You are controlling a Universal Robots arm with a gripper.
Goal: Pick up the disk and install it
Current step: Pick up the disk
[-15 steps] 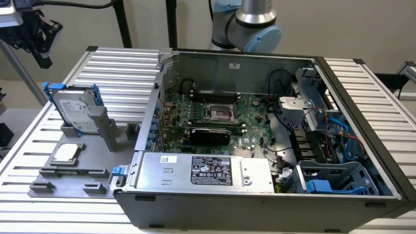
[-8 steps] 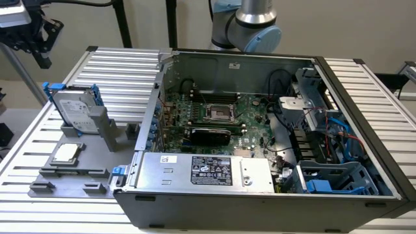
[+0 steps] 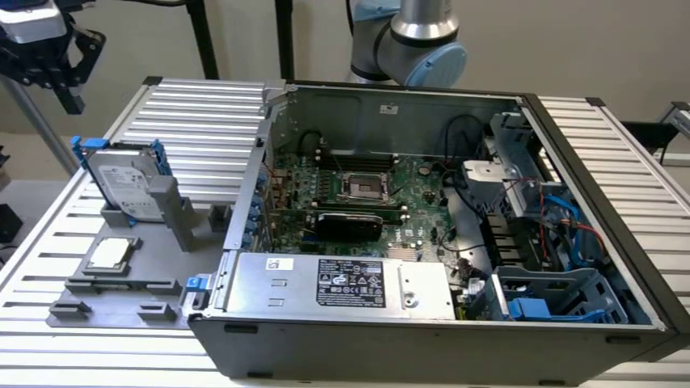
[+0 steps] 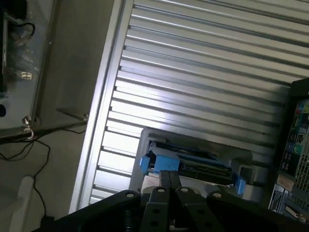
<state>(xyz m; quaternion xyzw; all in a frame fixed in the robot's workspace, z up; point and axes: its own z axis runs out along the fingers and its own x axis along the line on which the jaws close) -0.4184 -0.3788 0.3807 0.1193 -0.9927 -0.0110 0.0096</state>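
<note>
Disk point(image 3: 122, 179): stands on edge in slot of grey holder point(image 3: 119, 284), exterior view's left. Label faces camera, blue rails run along long edges. Upright stance judged to leave top edge free for grasp from above. Disk untouched, not yet installed.

Gripper point(image 3: 68, 99): fingers together, empty, high above disk and well apart. Wrist view: gripper point(image 4: 169, 180) looks down on disk point(image 4: 193, 163).

Small square chip point(image 3: 111, 253): flat on holder, near side.

Open computer case point(image 3: 248, 347): just right of holder, lid off for access. Blue drive cage point(image 3: 561, 295) at near right corner.

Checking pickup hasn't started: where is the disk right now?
The disk stands on edge in the grey holder on the exterior view's left, beside the open computer case, with the gripper above, not touching it.
</note>
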